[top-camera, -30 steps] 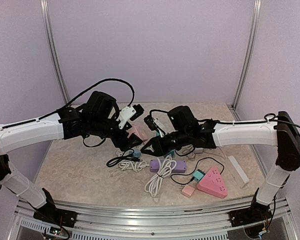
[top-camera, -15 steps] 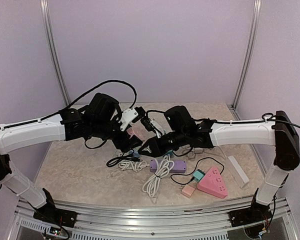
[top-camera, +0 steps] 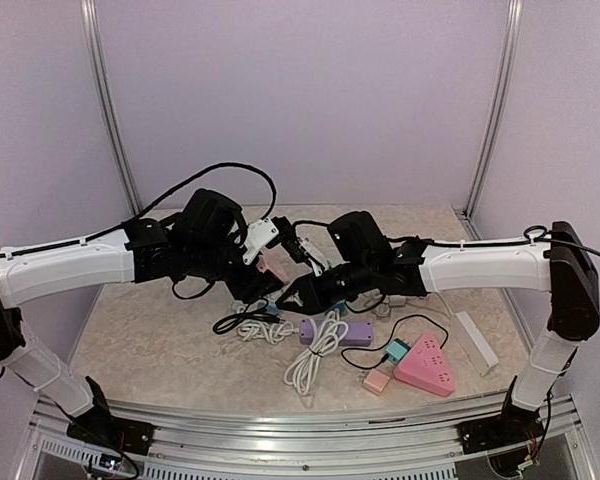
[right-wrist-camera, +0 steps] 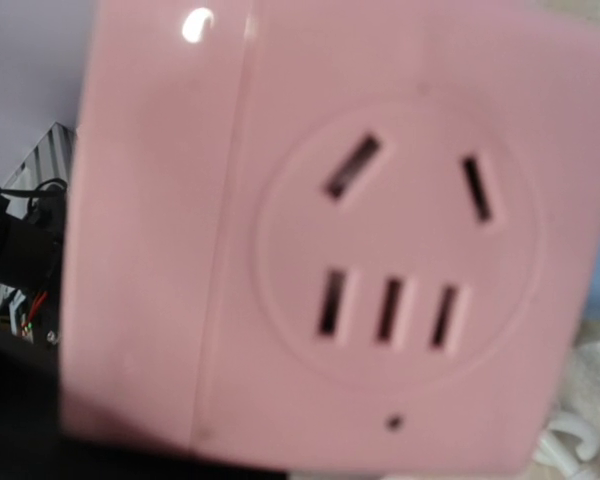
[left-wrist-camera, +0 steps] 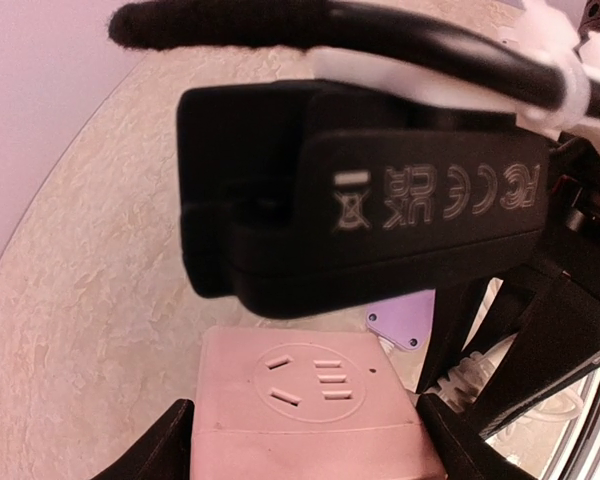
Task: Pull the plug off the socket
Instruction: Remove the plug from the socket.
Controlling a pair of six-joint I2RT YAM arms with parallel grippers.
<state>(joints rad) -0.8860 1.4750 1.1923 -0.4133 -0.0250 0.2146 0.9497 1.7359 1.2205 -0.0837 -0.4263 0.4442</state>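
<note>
So the pink socket cube point(left-wrist-camera: 310, 400) sits low in the left wrist view, between the left gripper point(left-wrist-camera: 305, 445) fingers point(left-wrist-camera: 170, 450). They stand wide and right up against its sides, and we can't tell if they're actually squeezing it. The right arm's black wrist camera point(left-wrist-camera: 380, 210) hangs just above the cube's face, slots point(left-wrist-camera: 325, 380) showing. The right gripper point(top-camera: 292, 292) is mid-frame in the top view, just right of the cube, and we can't tell how open it is
</note>
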